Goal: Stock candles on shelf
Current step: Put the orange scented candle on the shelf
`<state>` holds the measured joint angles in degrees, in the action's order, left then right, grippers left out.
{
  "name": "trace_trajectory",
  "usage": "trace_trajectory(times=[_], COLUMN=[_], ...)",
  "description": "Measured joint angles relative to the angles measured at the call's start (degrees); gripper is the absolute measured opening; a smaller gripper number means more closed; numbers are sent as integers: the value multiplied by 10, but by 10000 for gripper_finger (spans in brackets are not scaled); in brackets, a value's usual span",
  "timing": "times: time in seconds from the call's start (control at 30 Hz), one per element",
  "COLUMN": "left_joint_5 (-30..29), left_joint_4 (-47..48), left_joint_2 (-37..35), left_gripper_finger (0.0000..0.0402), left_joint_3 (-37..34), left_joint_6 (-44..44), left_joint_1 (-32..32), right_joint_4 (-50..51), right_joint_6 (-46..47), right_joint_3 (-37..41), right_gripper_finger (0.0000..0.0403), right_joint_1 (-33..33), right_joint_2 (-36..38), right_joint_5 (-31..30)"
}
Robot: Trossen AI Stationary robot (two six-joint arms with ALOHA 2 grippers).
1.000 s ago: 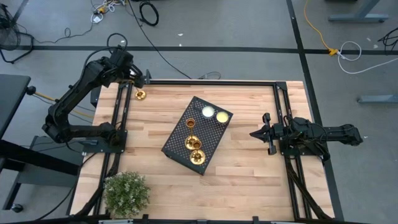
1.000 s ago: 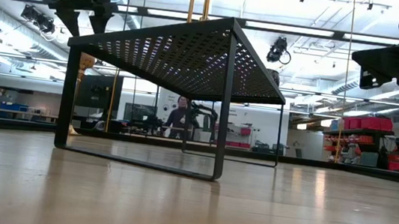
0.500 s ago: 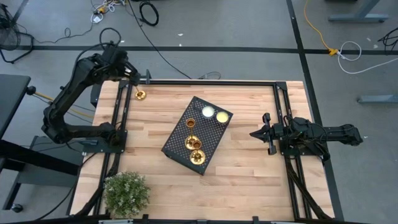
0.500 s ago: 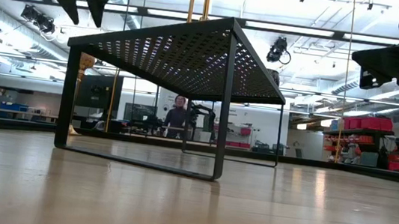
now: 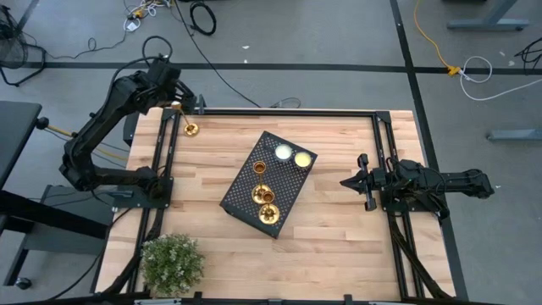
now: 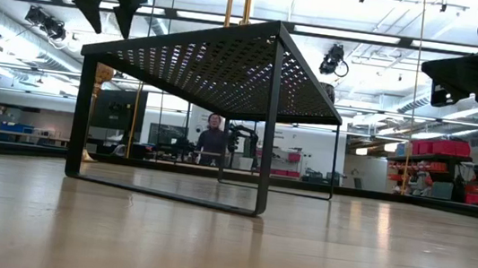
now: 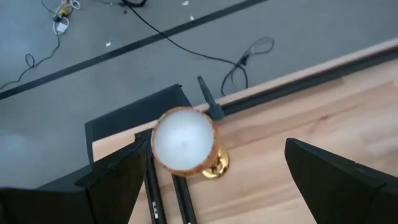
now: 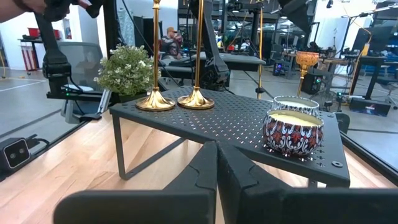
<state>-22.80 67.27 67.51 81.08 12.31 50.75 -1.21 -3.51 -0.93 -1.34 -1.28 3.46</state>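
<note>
A gold candle with a cream-white top (image 7: 183, 138) stands on its brass base (image 7: 216, 165) at the table's far left corner (image 5: 190, 129). My left gripper (image 7: 217, 146) hangs open above it, one finger on either side, touching nothing; it also shows in the low view (image 6: 107, 11). The black mesh shelf (image 5: 288, 182) stands mid-table and bears gold candles (image 8: 155, 99) (image 8: 196, 98) on their bases. My right gripper (image 8: 216, 168) waits shut at the right edge (image 5: 345, 181), pointing level toward the shelf.
Two jar candles (image 8: 292, 132) (image 8: 296, 102) sit on the shelf's far end. A bushy green plant (image 5: 172, 264) stands at the near left corner. Black rails (image 5: 288, 113) frame the table. Bare wood lies near and to the right of the shelf. A person stands in the room behind (image 6: 212, 140).
My left gripper has risen a little above the candle at the far left corner and has stayed open. The candle stands where it was.
</note>
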Motion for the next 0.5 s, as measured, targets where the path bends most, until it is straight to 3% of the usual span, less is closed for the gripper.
trace_trajectory(times=[0.33,0.5], left_joint_5=[-8,-51], left_joint_4=[27,57], left_joint_2=[12,38], left_gripper_finger=[380,380], left_joint_3=[0,0], left_joint_6=[-8,-1], left_joint_1=[8,-5], right_joint_4=[0,0], right_joint_6=[0,0], right_joint_3=[0,0], right_gripper_finger=[6,6], right_joint_1=[0,0], right_joint_2=[0,0], right_joint_5=[0,0])
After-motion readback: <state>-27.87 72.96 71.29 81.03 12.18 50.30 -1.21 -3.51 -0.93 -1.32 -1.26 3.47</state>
